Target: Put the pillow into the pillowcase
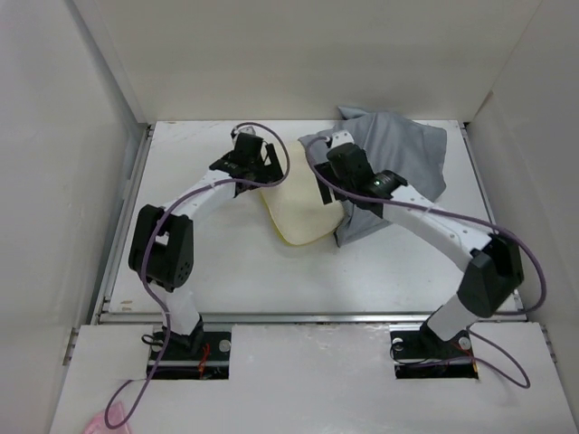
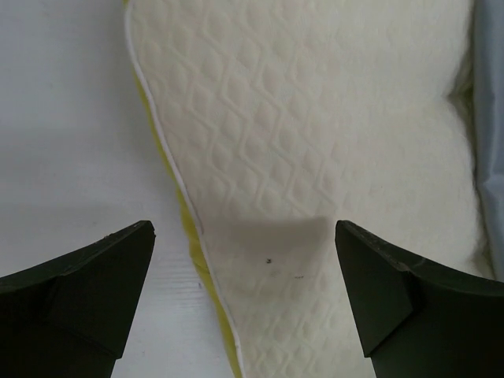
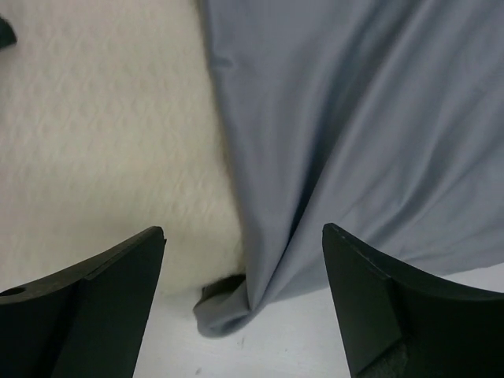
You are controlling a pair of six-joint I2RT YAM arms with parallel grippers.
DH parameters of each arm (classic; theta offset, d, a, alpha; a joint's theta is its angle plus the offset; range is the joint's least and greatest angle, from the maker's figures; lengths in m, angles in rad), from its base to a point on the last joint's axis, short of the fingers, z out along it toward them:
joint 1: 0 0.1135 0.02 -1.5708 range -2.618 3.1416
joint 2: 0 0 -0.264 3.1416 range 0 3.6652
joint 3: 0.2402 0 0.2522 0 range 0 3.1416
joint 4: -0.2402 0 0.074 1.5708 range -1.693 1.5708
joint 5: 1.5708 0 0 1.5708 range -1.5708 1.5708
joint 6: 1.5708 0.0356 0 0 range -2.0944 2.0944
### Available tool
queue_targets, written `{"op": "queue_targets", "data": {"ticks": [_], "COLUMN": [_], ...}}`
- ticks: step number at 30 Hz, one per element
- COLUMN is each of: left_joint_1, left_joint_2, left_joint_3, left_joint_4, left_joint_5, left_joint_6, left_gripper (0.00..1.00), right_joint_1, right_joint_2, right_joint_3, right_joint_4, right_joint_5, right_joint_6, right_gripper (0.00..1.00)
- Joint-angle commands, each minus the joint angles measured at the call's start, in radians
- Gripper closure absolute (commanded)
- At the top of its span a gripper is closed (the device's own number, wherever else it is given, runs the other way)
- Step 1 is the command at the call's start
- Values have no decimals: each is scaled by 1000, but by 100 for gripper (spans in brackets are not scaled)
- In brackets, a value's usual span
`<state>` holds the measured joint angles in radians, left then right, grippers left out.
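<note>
The pillow (image 1: 297, 215) lay on the white surface (image 1: 362, 271) toward the far middle, between the two arms. Its near-left part was bare, and its right part was covered by the grey pillowcase (image 1: 403, 154). The pillowcase spread wrinkled from there toward the far right corner. Whether the pillow actually sat inside the opening or only under the cloth could not be told. The left tool (image 2: 242, 228) hung released over the pillow's left side with its jaws wide apart and nothing between them. Below it were the quilted cream face and the yellow edge (image 2: 183, 206), which ran beside the bare surface. The right tool (image 3: 242, 228) was also released and empty. It was poised over the line where the pillowcase's hem crossed the pillow, and a small folded corner of grey cloth rested on the surface below.
</note>
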<state>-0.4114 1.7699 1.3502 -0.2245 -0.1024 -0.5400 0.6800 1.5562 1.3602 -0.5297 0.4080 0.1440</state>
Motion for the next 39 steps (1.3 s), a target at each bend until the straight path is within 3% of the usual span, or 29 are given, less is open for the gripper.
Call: {"op": "queue_targets", "data": {"ticks": [1, 3, 6, 9, 11, 12, 13, 15, 20, 25, 29, 32, 35, 39], "left_joint_1": [-20, -20, -20, -20, -20, -20, -20, -20, -20, -69, -107, -135, -147, -168], "left_joint_2": [5, 57, 132, 167, 180, 180, 180, 158, 65, -58, -185, -288, -372, -418], "left_joint_3": [-45, -45, -23, 0, 0, 9, 9, 9, -16, -48, -59, -121, -198, -359], "left_joint_4": [111, 132, 142, 163, 175, 188, 188, 218, 267, 373, 425, 496, 600, 768], "left_joint_5": [164, 219, 282, 340, 349, 363, 363, 372, 421, 503, 537, 517, 406, 305], "left_joint_6": [6, 6, 6, 15, 15, 15, 15, 26, 45, 67, 77, 77, 19, -70], "left_gripper": [0, 0, 4, 50, 73, 93, 100, 100, 100, 100, 100, 100, 100, 100], "right_joint_1": [-36, -59, -102, -112, -122, -122, -122, -122, -122, -66, -53, -53, -43, -16], "right_joint_2": [125, 250, 396, 467, 487, 496, 496, 496, 391, 318, 318, 285, 262, 222], "right_joint_3": [132, 190, 315, 364, 405, 421, 421, 432, 432, 512, 635, 694, 766, 827], "right_joint_4": [33, 22, -32, -23, -23, -42, -42, -42, -42, -32, -87, -87, -112, -139], "right_joint_5": [107, 107, 91, 117, 117, 104, 95, 58, -162, -642, -857, -1076, -1231, -1357], "right_joint_6": [-75, -96, -107, -118, -127, -127, -127, -127, -161, -253, -279, -291, -300, -300], "right_gripper": [15, 17, 33, 45, 46, 55, 68, 100, 100, 100, 100, 100, 100, 100]}}
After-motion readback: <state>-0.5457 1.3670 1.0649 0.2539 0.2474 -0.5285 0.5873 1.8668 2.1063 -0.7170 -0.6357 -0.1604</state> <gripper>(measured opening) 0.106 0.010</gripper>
